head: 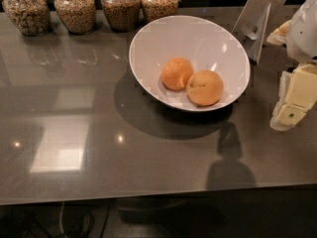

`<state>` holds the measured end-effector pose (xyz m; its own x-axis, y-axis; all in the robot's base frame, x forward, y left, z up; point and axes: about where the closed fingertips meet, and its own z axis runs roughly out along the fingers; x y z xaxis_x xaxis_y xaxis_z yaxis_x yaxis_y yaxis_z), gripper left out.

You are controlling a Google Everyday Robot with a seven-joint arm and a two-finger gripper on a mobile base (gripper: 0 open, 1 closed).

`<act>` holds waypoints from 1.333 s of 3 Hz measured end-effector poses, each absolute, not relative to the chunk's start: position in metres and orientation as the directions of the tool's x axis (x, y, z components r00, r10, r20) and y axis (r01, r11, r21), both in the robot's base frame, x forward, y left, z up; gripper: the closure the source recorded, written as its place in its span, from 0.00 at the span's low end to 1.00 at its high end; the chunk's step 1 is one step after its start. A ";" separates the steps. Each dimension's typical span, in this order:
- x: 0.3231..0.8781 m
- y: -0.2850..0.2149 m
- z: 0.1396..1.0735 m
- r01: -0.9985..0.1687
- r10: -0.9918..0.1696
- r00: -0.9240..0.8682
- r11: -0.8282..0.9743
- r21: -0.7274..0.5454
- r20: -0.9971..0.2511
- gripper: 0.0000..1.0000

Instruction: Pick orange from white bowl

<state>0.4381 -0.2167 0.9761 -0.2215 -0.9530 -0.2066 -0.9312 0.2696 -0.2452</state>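
Note:
The white bowl (148, 48) stands on the grey counter, tilted, with a slanted rim. Two fruits lie in it, touching. The orange (205, 88) is the paler, slightly larger one at the right, with a small dark speck on its skin. The deeper reddish-orange fruit (177, 73) lies to its left. My gripper (286, 117) hangs at the right edge of the view, pale yellow and white, to the right of the bowl and clear of it, with nothing seen in it.
Several glass jars of grains (74, 9) stand in a row along the back edge. A tilted white stand or card (255, 19) is behind the bowl at the right. The counter's front edge (148, 197) runs across the bottom.

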 end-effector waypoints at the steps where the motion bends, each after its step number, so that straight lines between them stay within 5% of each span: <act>1: 0.438 -0.217 0.976 -0.931 -0.953 -0.221 0.270 -0.245 -0.207 0.00; 4: 0.529 -0.146 0.986 -0.915 -0.855 -0.168 0.320 -0.245 -0.490 0.00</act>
<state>0.5293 -0.1463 0.9863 -0.1679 -0.8552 -0.4904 -0.9153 0.3200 -0.2447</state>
